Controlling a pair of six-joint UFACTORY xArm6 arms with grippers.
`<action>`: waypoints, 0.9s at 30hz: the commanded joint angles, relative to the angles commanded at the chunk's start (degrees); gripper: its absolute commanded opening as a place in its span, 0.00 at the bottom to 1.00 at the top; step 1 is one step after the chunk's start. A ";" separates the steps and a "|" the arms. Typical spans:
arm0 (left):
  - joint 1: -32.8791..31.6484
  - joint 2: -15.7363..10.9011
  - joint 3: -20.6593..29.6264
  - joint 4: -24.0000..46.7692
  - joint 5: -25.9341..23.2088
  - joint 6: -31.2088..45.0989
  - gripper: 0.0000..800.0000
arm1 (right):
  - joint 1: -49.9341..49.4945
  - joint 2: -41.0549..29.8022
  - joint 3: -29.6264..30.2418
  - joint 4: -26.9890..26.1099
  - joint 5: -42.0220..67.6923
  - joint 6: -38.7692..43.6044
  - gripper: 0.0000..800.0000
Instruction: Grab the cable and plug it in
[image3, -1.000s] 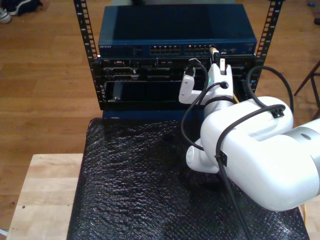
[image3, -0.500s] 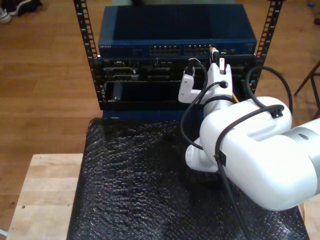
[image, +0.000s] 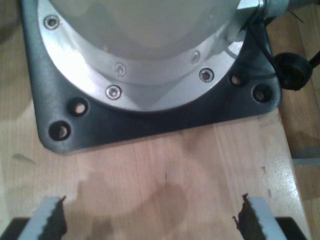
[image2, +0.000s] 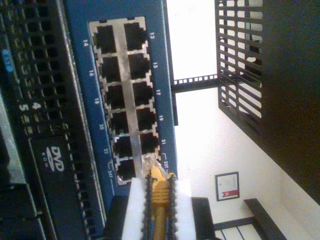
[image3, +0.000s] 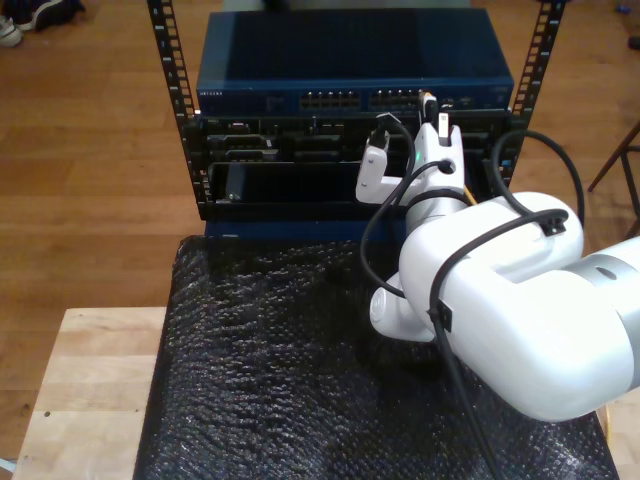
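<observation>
My second hand (image2: 159, 200), clenched on the yellow network cable (image2: 159, 196), holds its clear plug (image2: 151, 165) just off the blue switch's ports (image2: 125, 95); slight misalignment risks jamming against the port frame; my first hand (image: 150, 220) hangs released.

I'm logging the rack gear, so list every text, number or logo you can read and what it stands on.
"13", "14", "15", "16", "17", "18", "19", "20", "21", "22": port numbers on the blue network switch.
"DVD": logo on the black unit beside it.
White lettering on the switch's front in the exterior view: too small to read.
Framed sign on the wall: blurred.
</observation>
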 joint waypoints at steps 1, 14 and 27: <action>0.00 0.00 0.00 0.00 0.00 0.00 1.00 | 0.00 0.00 0.00 0.00 0.00 0.00 0.00; 0.00 0.00 0.00 0.00 0.00 0.00 1.00 | -0.18 0.00 -0.09 -0.09 0.00 0.00 0.00; 0.00 0.00 0.00 0.00 0.00 0.00 1.00 | -0.26 -0.18 0.44 -0.18 -0.09 0.00 0.00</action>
